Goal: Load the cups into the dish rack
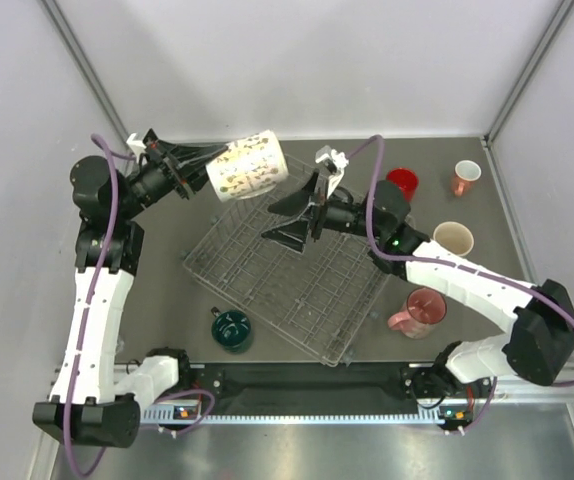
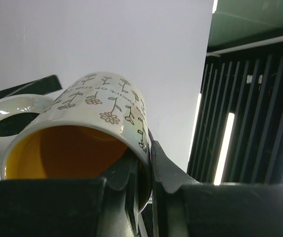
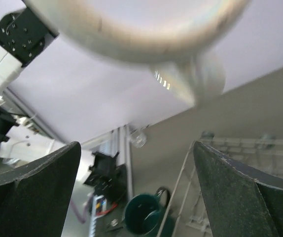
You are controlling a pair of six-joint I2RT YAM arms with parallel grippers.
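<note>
My left gripper [image 1: 210, 166] is shut on the rim of a cream flowered mug [image 1: 248, 167] and holds it on its side in the air above the far left corner of the dish rack [image 1: 342, 300]. In the left wrist view one finger is inside the mug [image 2: 97, 113] and one outside, at the gripper [image 2: 146, 154]. My right gripper [image 1: 286, 222] is open and empty over the rack, just right of that mug. In the right wrist view the mug [image 3: 131, 34] hangs above the open gripper [image 3: 136, 145].
A dark teal mug [image 1: 231, 330] stands left of the rack's near edge. Red [image 1: 403, 183], small salmon [image 1: 465, 177], plain cream [image 1: 453, 238] and translucent pink [image 1: 419, 312] mugs stand right of the rack. A clear glass [image 3: 138, 138] shows in the right wrist view.
</note>
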